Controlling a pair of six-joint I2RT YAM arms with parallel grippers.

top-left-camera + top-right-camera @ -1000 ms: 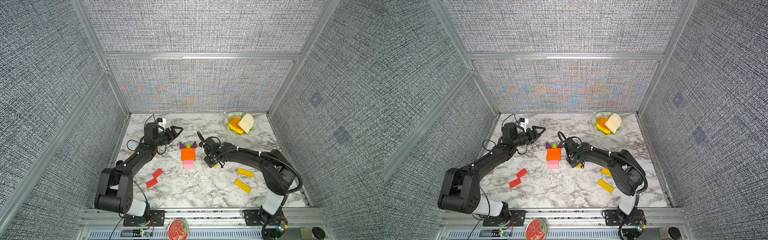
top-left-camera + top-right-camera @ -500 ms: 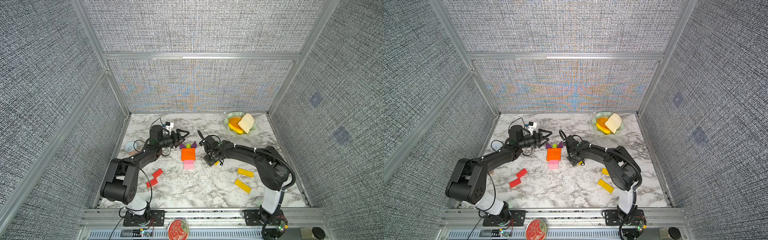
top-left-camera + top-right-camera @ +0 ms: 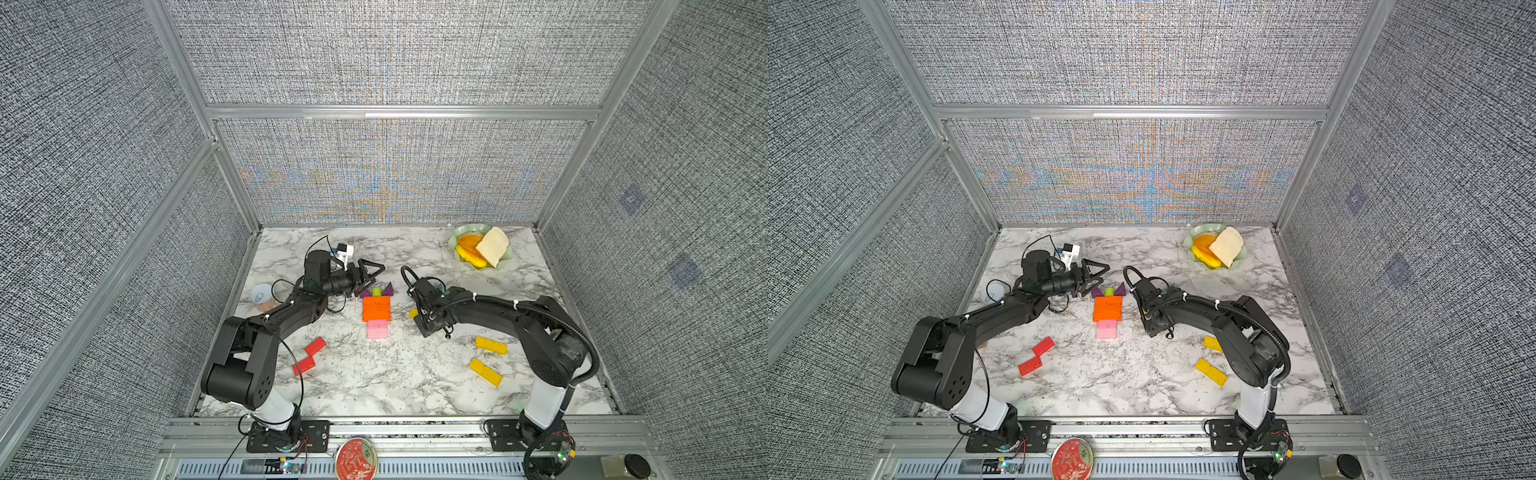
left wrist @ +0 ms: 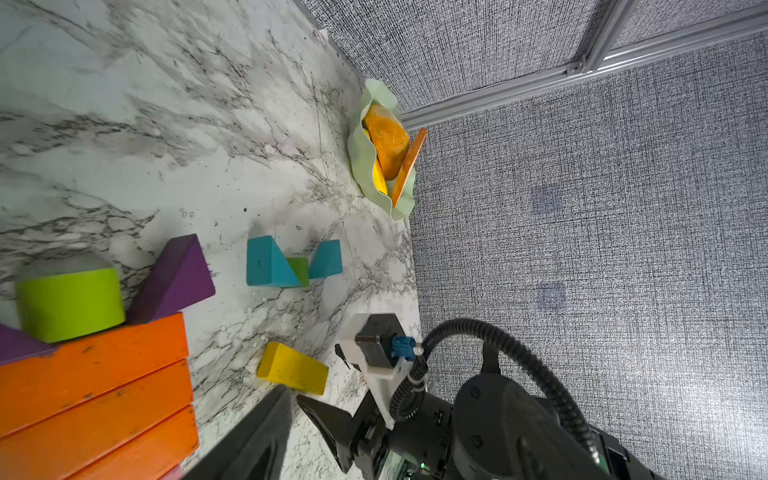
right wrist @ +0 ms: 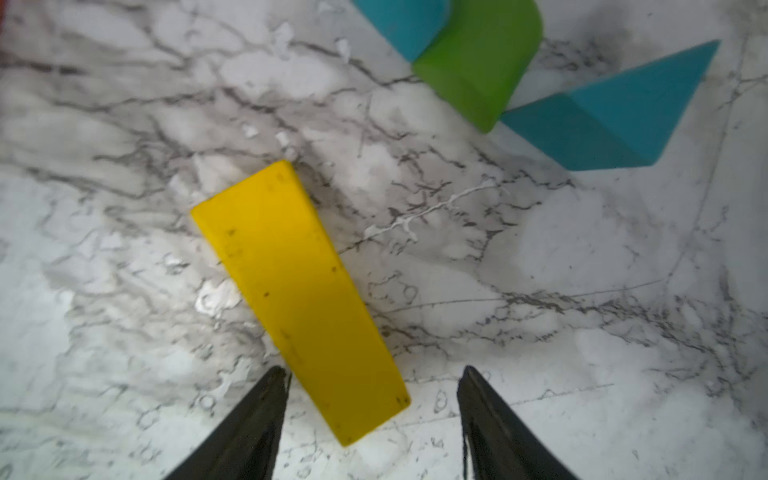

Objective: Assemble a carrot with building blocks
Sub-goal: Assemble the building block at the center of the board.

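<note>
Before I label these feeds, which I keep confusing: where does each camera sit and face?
Top views: high over the front rail, looking down at the table; left arm and right arm show whole.
Left wrist: on the left arm, facing across the orange bars toward the right arm; both own fingers show.
Right wrist: on the right arm, looking down at the yellow bar; open right end effector shows.
Shared: both wrist views show that bar and teal triangles.

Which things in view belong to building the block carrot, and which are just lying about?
Belong to the job:
orange bars
pink block
purple triangles
green stubs
teal triangles
yellow bars
red bars

Just lying about:
green dish in the far corner
fruit slices in it
bread slice in it
red tin on the front rail
</note>
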